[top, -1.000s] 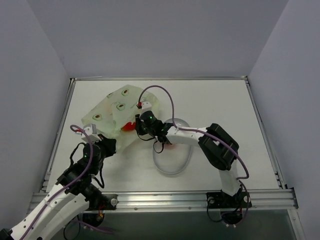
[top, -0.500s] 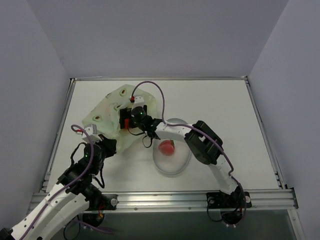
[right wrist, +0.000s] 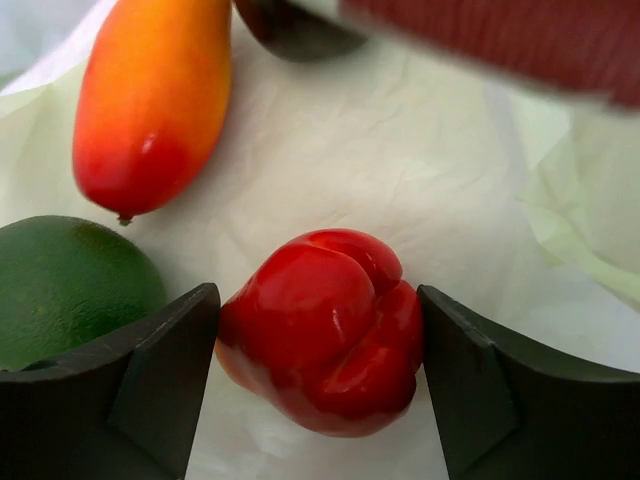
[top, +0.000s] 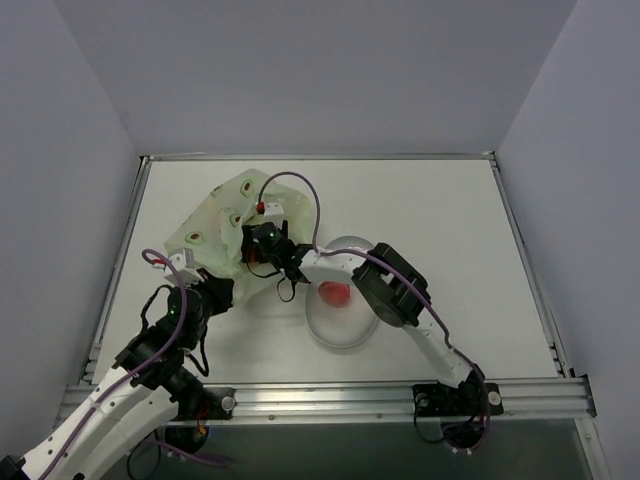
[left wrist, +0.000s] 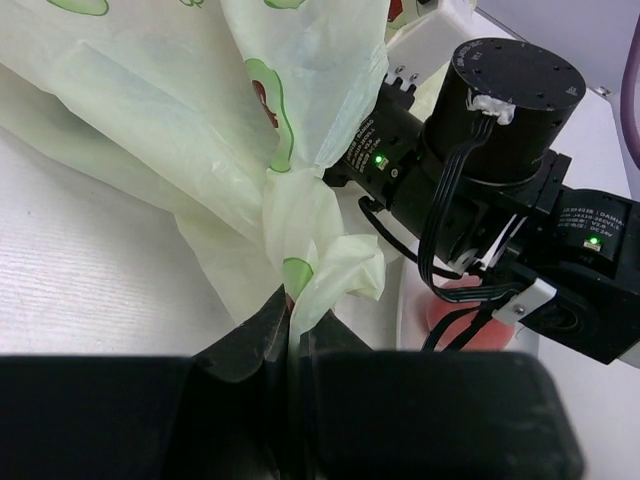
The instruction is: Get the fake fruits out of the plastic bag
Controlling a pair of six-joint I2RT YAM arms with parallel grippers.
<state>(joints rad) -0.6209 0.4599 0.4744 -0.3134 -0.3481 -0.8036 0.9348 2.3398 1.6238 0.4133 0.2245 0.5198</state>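
From above, a white surface [top: 450,210] sits boxed in by plain grey walls, with a metal rail [top: 320,400] along its near edge. The plastic bag [top: 210,225] lies crumpled at the far left. Beside it a clear dish [top: 345,338] holds a pink fruit [top: 335,294]. The right arm [top: 400,290] reaches over the dish into the bag's mouth.

At the left wrist, the left jaws are pinched tight on a bunched fold of the bag – bare white surface shows to the left.

At the right wrist, inside the bag, the right jaws touch both flanks of a red fruit [right wrist: 320,330]. A green ball [right wrist: 70,290] and an orange-red oval [right wrist: 150,100] lie near it, apart.
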